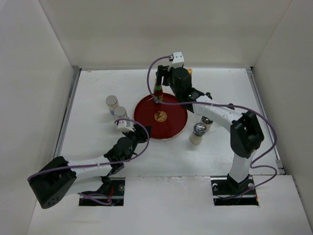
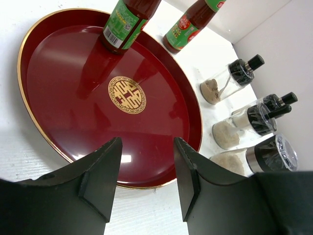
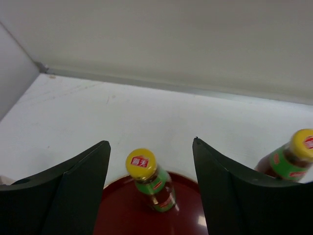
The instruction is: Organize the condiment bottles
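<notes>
Top view: tray (image 1: 171, 126) sits mid-frame. First sauce bottle (image 1: 158, 92) stands on its upper-left part. Upper shaker (image 1: 112, 102) and lower shaker (image 1: 120, 113) stand left of the tray, off it, close together. Left wrist view: second sauce bottle (image 2: 188, 27) just outside the rim, top centre. Four jars (image 2: 247, 122) line the right side, off the tray.

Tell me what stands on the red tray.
The tray holds only one red sauce bottle, near its far rim. The right arm covers part of that rim from above.
</notes>
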Motion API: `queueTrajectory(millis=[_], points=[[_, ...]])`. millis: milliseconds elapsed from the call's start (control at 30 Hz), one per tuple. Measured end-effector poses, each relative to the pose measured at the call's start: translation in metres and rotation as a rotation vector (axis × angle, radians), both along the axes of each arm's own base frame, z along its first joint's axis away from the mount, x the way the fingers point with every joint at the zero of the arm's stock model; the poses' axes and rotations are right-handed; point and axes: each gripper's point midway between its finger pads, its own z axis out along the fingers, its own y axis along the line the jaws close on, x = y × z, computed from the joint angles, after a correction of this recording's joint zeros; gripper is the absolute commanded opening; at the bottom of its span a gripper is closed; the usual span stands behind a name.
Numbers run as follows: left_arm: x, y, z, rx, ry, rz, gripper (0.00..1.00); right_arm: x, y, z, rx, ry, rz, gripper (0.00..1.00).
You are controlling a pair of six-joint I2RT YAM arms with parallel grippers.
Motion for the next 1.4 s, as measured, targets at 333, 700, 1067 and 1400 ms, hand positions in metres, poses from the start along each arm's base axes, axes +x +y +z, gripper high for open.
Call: queueTrajectory(millis=[333,700,1067,1400], points=[[-0.001,0.003,-0.005,0.007,0.008,0.004,0.48,0.054,-0.139,0.024,0.022,-0.044,-0.295,0.80],[0.001,0.005,-0.005,0.007,0.008,0.013,0.49,0.079,-0.138,-0.060,-0.109,0.113,-0.272,0.72],[0.002,0.007,-0.006,0.009,0.010,0.019,0.49,0.087,-0.137,-0.071,-0.115,0.114,-0.273,0.33],[0.002,0.007,-0.007,0.009,0.013,0.019,0.49,0.054,-0.139,-0.063,-0.112,0.091,-0.264,0.30]])
